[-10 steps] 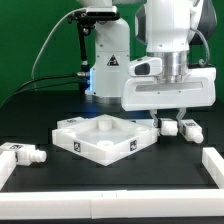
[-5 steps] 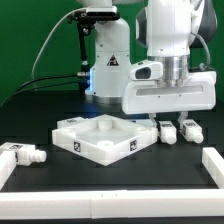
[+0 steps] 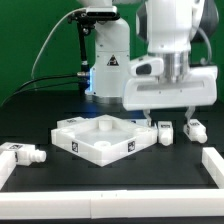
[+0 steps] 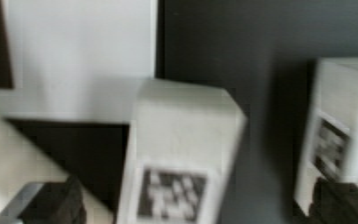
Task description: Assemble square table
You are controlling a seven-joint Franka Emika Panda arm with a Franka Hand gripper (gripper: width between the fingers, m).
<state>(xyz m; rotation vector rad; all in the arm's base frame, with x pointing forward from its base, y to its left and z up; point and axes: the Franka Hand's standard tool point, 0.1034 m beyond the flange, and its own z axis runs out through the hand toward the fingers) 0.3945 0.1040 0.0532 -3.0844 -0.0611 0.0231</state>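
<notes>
Here, at the exterior view's left, one stubby white leg (image 3: 22,153) lies on its side on the dark table (image 3: 40,110), just beside a long white border bar (image 3: 8,168). It is well apart from the arm.

The square panel (image 3: 100,138) rests flat at the centre with its raised rim and round sockets facing up. A black-and-white tag shows on each near side wall.

Just beyond the panel's right corner stand two more tagged legs, the inner leg (image 3: 165,131) and the outer leg (image 3: 195,128). They are close together but apart.

The gripper (image 3: 170,115) hangs above this pair and touches neither. Its pale fingers (image 3: 150,115) stand spread, with nothing between them. The inner leg sits below the gap, and the outer leg lies just outside the far finger.

A second border bar (image 3: 212,160) closes the scene at the right.

The exterior view alone shows the whole panel, the distant leg and the arm's white body. The wrist view is blurred. It shows close up what the arm partly hides: the inner leg (image 4: 179,150) seen from above, with its tag on the near face, and the outer leg (image 4: 345,130) beside it across a strip of dark table. Two dark fingertips show in the wrist view. Whether the pale surface behind the legs is the panel cannot be told.
</notes>
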